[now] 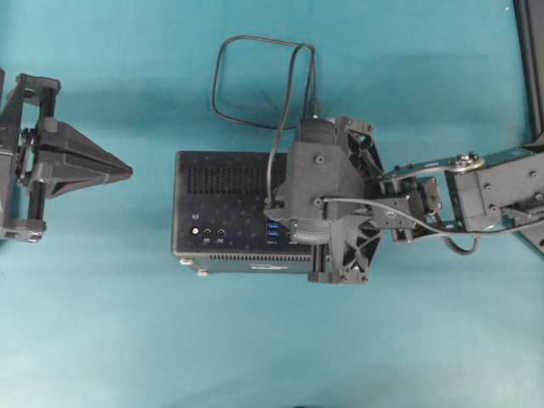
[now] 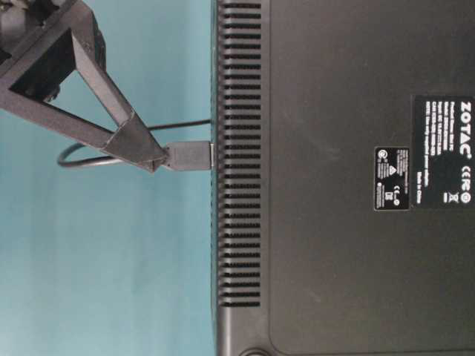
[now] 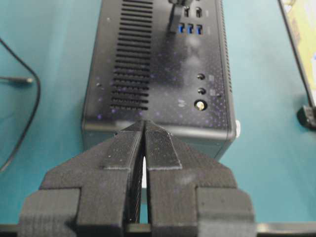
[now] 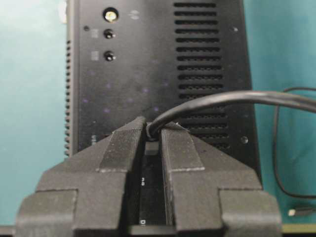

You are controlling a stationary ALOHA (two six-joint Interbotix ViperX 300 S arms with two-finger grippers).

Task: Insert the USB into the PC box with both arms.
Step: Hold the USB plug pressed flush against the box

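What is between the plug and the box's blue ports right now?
Nothing visible. The right gripper holds the USB plug at the face of the PC box, by the blue ports; whether it is seated cannot be told.

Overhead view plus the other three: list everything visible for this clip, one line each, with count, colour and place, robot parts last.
PC box: one, black, middle of the table, port face upward, blue ports near the right pincer.
USB: one, thin black cable, looped on the cloth behind the box; plug against the box's face.
Table cloth: one, teal, under everything.
Dark stand or frame: one, black, far right edge; what it is cannot be told.
Left pincer: one, black, shut and empty, left of the box, apart from it.
Right pincer: one, black, over the box, shut on the USB plug.
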